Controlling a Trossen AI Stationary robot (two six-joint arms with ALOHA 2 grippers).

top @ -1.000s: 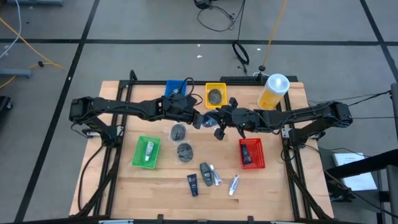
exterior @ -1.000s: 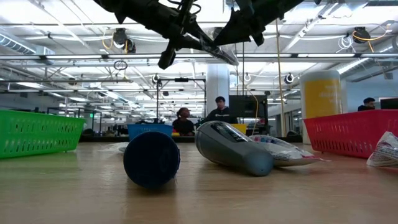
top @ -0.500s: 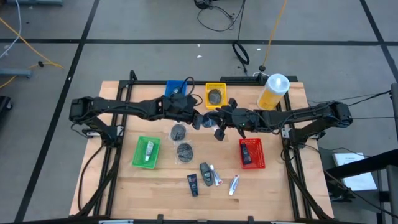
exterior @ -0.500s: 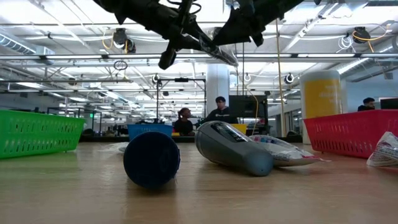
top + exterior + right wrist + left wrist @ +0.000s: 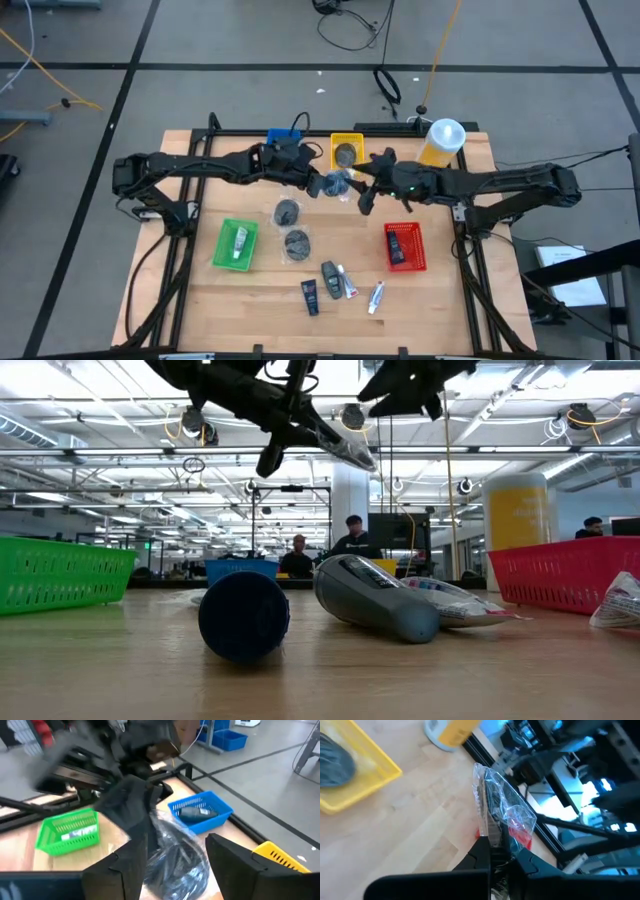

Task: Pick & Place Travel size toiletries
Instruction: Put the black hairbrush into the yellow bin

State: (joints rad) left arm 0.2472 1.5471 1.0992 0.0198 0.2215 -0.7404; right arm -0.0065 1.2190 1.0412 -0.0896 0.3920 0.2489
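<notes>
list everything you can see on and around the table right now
wooden table: one, light wood
plastic basket trays: four; blue, yellow, green, red
big yellow bottle with white cap: one, far right corner
grey discs in clear wrap: two loose mid-table, one in yellow tray
small tubes and bottles: four, near edge
clear-wrapped dark item: one, held aloft
people: background
left claw: shut on wrapped item
right claw: open beside it

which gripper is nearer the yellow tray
Right. The left gripper hangs just beside the yellow tray's front left corner; the right gripper sits a little closer, just off its front edge.
</notes>
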